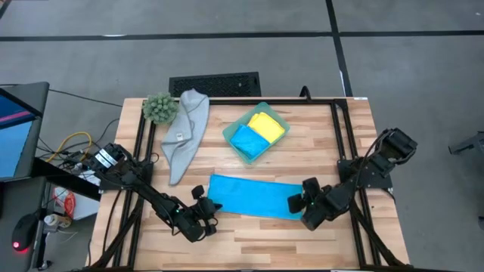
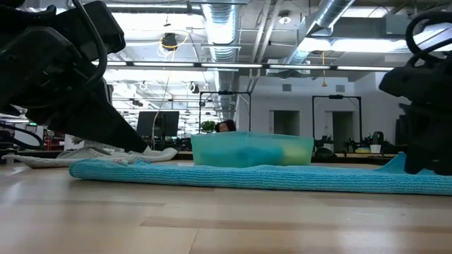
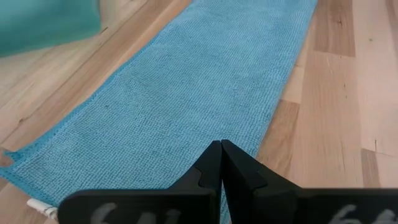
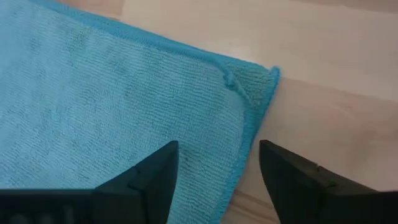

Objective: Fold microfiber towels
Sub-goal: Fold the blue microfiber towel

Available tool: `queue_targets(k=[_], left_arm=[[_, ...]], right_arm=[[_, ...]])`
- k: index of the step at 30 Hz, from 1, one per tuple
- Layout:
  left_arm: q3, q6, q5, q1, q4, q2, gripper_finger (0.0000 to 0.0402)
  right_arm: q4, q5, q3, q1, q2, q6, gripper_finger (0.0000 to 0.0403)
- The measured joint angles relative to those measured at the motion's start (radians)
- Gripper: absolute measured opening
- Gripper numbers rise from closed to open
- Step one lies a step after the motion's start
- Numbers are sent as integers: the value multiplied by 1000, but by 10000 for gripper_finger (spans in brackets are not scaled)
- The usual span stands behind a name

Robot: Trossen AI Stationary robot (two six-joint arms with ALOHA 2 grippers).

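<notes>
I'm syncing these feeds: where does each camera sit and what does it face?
High: overhead, looking down on the table; both arms show.
Low: table-top level, facing the room; arms at both edges.
Left wrist: shut left gripper over the blue towel.
Right wrist: open right gripper at that towel's corner.
Shared: all four show the blue towel.

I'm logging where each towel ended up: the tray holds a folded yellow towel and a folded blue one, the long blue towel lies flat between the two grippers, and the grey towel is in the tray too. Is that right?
Not quite. The grey towel is not in the tray; the high view shows it lying on the table beside the plant ball. The tray does hold the yellow towel and a blue towel, and the long blue towel lies flat between the left gripper and right gripper.
</notes>
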Motion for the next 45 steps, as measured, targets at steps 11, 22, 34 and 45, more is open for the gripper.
queue_targets(k=[11,22,34,45], left_arm=[[0,0,-6,0,9,0,0],[0,5,2,0,9,0,0],[2,74,47,0,-19,-16,0],[2,-55,32,-64,-256,-133,0]], right_arm=[[12,-23,-2,-15,4,-55,99],[-27,-58,22,-16,-55,-90,14],[10,-37,168,-141,-70,-356,4],[156,-53,338,-330,45,-711,7]])
